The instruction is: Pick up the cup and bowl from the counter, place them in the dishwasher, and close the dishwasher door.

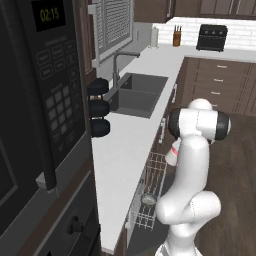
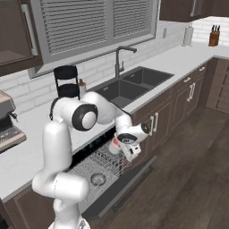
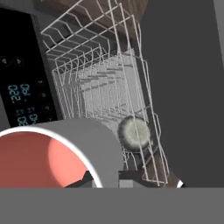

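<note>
My gripper (image 2: 119, 146) is shut on the cup (image 2: 115, 144), a short white cup with a red-pink inside, and holds it above the pulled-out white wire rack (image 2: 94, 167) of the dishwasher. The hand view has the cup (image 3: 57, 157) large at lower left, its red inside facing the camera. The small grey bowl (image 2: 98, 179) lies inside the rack; the hand view shows the bowl (image 3: 134, 133) near the rack's lower corner. The dishwasher door (image 2: 132, 181) hangs open, flat below the rack. In the left base view the cup (image 1: 173, 151) peeks out beside my arm, above the rack (image 1: 155, 175) and the bowl (image 1: 148, 199).
The counter (image 1: 122, 145) runs along the left with a dark double sink (image 1: 137, 92) and tap. Three stacked black round things (image 1: 99, 107) stand beside the sink. A microwave (image 1: 45, 75) rises close on the left. Brown cabinets (image 2: 190, 94) line the right, above a dark wood floor (image 2: 192, 170).
</note>
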